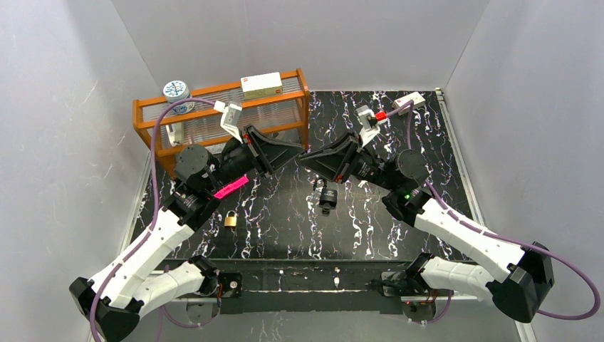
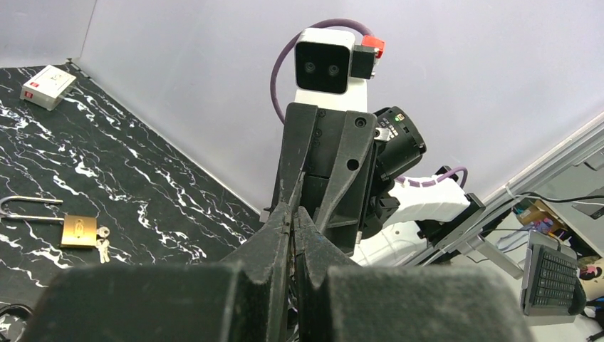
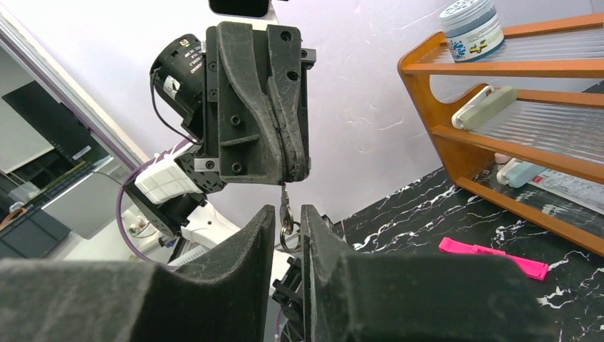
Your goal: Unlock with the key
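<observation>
Overall, black marbled desk [image 1: 285, 228], pale grey walls; one wooden shelf [image 1: 214, 90], far-left corner; three locks: brass padlock [image 1: 230, 220] near-left, dark padlock [image 1: 326, 197] mid-desk, another brass one beneath right tool; one key [image 3: 285, 194] aloft over centre, pinched in left tool [image 3: 294, 171]; right tool [image 3: 288, 214] slightly spread around its ring.

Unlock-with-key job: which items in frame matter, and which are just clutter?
Job:
- key, pinched in left gripper
- right gripper
- black padlock
- two brass padlocks (unclear which lock is meant)

Clutter:
- pink strip
- wooden rack
- white box
- round tin
</observation>
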You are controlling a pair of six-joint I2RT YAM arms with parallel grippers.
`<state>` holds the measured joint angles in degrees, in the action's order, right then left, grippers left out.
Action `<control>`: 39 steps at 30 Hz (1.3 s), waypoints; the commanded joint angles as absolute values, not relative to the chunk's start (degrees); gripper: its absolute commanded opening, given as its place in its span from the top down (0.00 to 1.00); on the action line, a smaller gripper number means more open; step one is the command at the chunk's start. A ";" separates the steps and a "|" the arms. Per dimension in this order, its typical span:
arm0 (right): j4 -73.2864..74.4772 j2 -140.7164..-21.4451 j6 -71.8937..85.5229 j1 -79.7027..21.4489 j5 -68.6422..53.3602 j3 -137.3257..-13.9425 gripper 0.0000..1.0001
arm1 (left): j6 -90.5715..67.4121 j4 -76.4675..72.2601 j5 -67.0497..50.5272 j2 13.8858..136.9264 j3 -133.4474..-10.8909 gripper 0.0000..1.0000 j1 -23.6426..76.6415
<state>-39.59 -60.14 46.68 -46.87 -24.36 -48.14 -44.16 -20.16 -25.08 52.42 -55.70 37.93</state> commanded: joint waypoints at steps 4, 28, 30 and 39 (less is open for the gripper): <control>-43.50 -60.42 46.68 -46.67 -24.42 -50.71 0.82 | -44.31 -22.50 -25.86 51.50 -55.44 1.00 37.71; -23.57 -53.24 42.06 -46.66 -8.59 -47.11 0.99 | -48.54 25.69 39.27 42.74 -58.75 0.02 37.79; -19.73 -52.38 41.11 -46.67 -5.88 -46.95 0.99 | -50.71 32.50 42.60 43.24 -58.53 0.02 37.79; -9.04 -50.30 41.36 -46.66 -0.54 -44.15 0.99 | -55.98 47.68 38.56 53.58 -49.70 0.02 37.73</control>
